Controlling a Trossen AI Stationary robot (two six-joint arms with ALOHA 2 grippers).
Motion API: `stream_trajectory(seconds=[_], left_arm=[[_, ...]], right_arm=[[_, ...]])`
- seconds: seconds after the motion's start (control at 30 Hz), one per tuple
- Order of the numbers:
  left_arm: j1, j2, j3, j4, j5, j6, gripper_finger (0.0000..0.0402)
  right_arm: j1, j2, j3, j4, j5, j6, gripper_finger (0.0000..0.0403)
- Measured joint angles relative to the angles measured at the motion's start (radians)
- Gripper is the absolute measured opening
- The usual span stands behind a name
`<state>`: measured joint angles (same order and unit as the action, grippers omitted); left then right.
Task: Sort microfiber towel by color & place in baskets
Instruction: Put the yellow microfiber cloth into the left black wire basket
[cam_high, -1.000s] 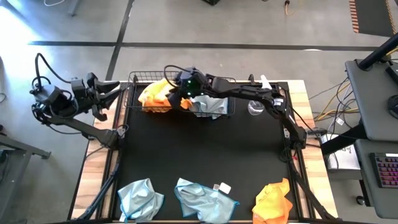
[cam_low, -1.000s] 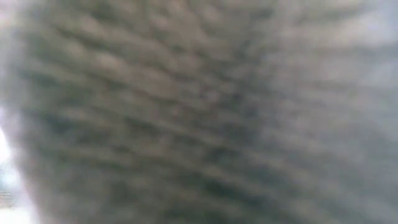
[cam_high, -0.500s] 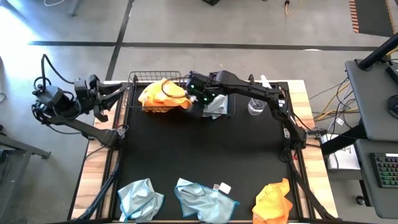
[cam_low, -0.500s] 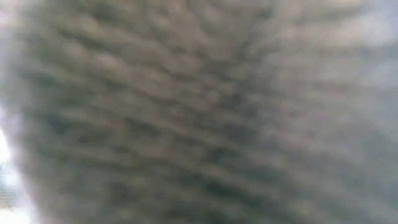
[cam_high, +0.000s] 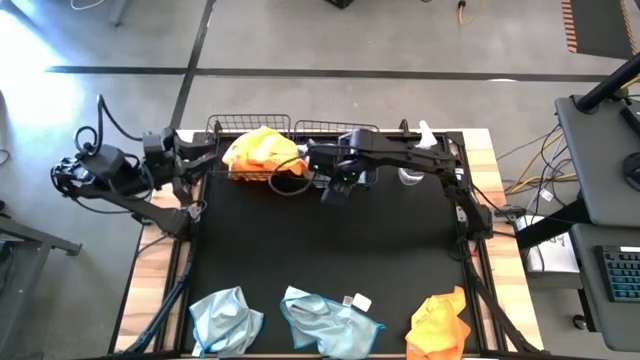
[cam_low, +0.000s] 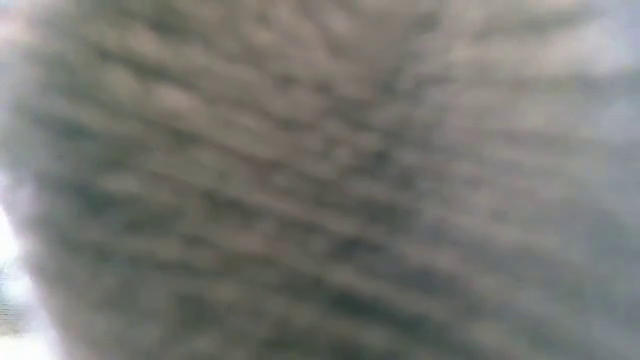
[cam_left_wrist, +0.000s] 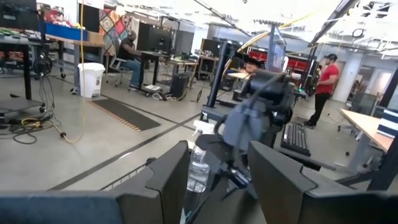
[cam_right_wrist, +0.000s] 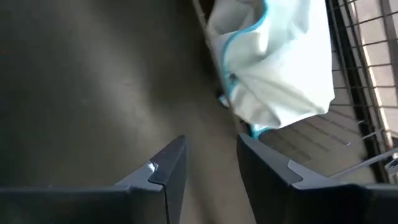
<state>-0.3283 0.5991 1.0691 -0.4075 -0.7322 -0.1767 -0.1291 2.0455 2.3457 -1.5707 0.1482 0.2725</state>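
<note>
An orange towel (cam_high: 262, 150) lies heaped in the left black wire basket (cam_high: 222, 126) at the table's far edge. A pale blue-grey towel (cam_right_wrist: 273, 56) lies crumpled in the right basket (cam_right_wrist: 356, 68), draped against its near wall. My right gripper (cam_high: 333, 190) (cam_right_wrist: 211, 165) hangs open over the black mat just in front of that basket, pointing steeply down, with nothing between its fingers. My left gripper (cam_high: 200, 160) (cam_left_wrist: 217, 180) stands open and level beside the left basket, touching nothing. Two pale towels (cam_high: 225, 318) (cam_high: 328, 320) and an orange one (cam_high: 440, 322) lie at the near edge.
A clear spray bottle (cam_high: 422, 133) (cam_left_wrist: 198, 167) stands at the far right of the mat, behind my right arm. The low view is filled by blurred grey cloth close to the lens. People and desks show in the room beyond the table.
My right gripper has drawn back from over the baskets toward the table's right and near side and has tipped to point down; the pale towel stays in the right basket. My left gripper has moved toward the left basket.
</note>
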Motion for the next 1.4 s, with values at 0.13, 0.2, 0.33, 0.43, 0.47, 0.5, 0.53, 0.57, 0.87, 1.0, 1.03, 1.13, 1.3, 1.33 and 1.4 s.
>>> stream_trajectory(seconds=[0.13,0.2,0.33,0.43,0.47,0.5,0.53,0.57,0.87,1.0,1.03,1.13,1.3,1.33,1.4], left_arm=[[0.000,0.025,0.000,0.031,0.000,-0.013,0.0151],[0.000,0.032,0.000,0.032,0.000,-0.038,0.0151],[0.000,0.048,0.000,0.033,0.000,-0.096,0.0151],[0.000,0.058,0.000,0.033,0.000,-0.136,0.0151],[0.000,0.062,0.000,0.034,0.001,-0.148,0.0151],[0.000,0.065,0.000,0.034,0.001,-0.159,0.0151],[0.000,0.067,0.000,0.034,0.000,-0.168,0.0151],[0.000,0.069,0.000,0.034,0.001,-0.178,0.0151],[0.000,0.093,0.000,0.042,0.005,-0.226,0.0151],[0.000,0.096,0.000,0.065,0.015,-0.226,0.0151],[0.000,0.096,0.000,0.073,0.017,-0.226,0.0151],[0.000,0.096,0.000,0.083,0.018,-0.226,0.0151],[0.000,0.101,0.000,0.094,0.018,-0.234,0.0151],[0.000,0.104,0.000,0.094,0.018,-0.235,0.0151],[0.000,0.111,0.000,0.094,0.019,-0.247,0.0151]], right_arm=[[0.062,-0.036,0.000,0.001,0.000,0.037,0.0134],[0.098,-0.058,0.000,0.000,-0.001,0.067,0.0134],[0.185,-0.102,-0.002,0.000,0.000,0.129,0.0134],[0.255,-0.134,-0.008,0.000,0.001,0.184,0.0134],[0.278,-0.147,-0.012,0.000,0.001,0.204,0.0134],[0.303,-0.157,-0.015,0.000,0.001,0.230,0.0134],[0.326,-0.168,-0.017,-0.001,0.001,0.259,0.0134],[0.351,-0.181,-0.020,0.000,-0.005,0.291,0.0134],[0.561,-0.231,-0.033,-0.001,-0.044,0.548,0.0134],[0.635,-0.234,-0.033,-0.001,-0.080,0.658,0.0134],[0.653,-0.235,-0.033,0.000,-0.104,0.685,0.0134],[0.699,-0.236,-0.033,-0.001,-0.145,0.747,0.0134],[0.752,-0.236,-0.039,0.000,-0.186,0.829,0.0134],[0.761,-0.236,-0.043,0.000,-0.191,0.844,0.0134],[0.779,-0.236,-0.051,0.000,-0.209,0.889,0.0134]])
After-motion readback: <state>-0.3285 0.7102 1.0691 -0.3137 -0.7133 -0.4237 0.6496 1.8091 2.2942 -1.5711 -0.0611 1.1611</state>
